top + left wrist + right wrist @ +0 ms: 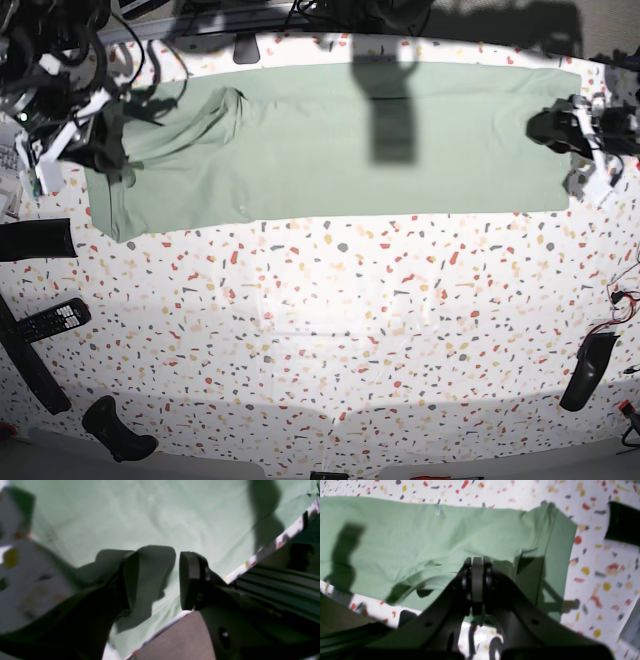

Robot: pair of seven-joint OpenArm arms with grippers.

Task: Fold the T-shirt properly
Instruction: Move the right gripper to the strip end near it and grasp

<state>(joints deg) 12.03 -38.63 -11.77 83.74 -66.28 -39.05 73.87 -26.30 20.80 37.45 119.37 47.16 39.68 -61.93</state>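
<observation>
Black pads of the left gripper [176, 580] stood apart over the T-shirt [340, 140], with only the gripper's shadow on the cloth beneath, nothing pinched. That shirt lay as a long band across the far side of the terrazzo table [330, 330]. At its opposite end the right gripper [477, 585] was closed, apparently on fabric.
</observation>
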